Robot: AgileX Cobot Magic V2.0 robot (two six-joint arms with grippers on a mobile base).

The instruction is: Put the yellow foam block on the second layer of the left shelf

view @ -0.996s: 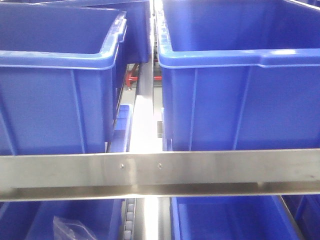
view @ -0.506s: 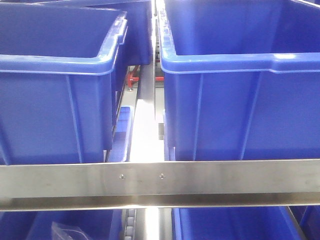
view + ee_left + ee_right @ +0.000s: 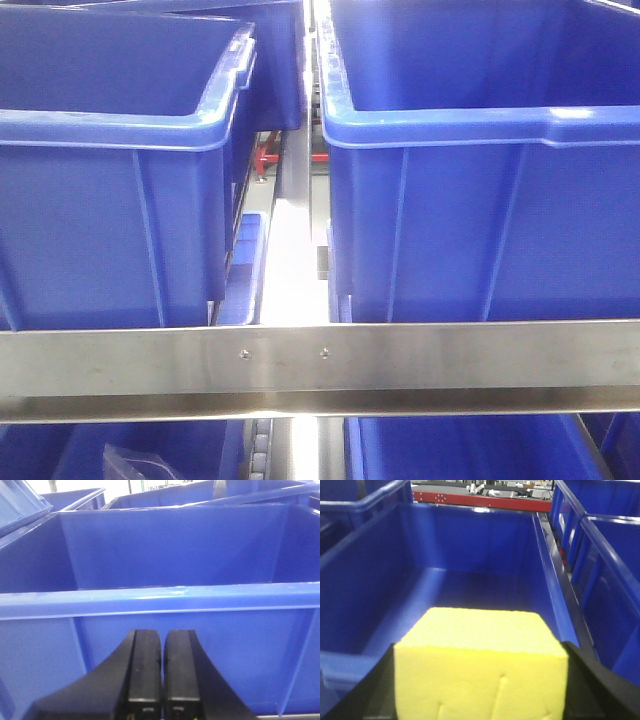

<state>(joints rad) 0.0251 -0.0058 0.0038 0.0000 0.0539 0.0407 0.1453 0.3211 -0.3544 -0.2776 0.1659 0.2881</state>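
Foam, yellow, one block: the yellow foam block fills the lower half of the right wrist view, clamped between the dark fingers of the right gripper, which press on its two side faces. You hold it over the near end of a blue bin whose floor shows bare beyond it. Surface matte and fine-grained, edges sharp; small dents and creases on the near face suggest it gives under pressure, so you should judge it light, soft and springy, not fragile, and unlikely to slip on rubber pads. Best hold: the broad opposite sides, mid-height, with modest squeeze; a hard pinch will likely deform it and make it jump on release. Left gripper: jaws together, nothing between them, facing the outer wall of another blue bin. Front view: two upper blue bins behind a steel shelf rail, with more bins below, one holding a clear plastic bag; neither block nor arms appear there. Which bin counts as the left shelf's second layer you cannot tell from the wrist view alone.
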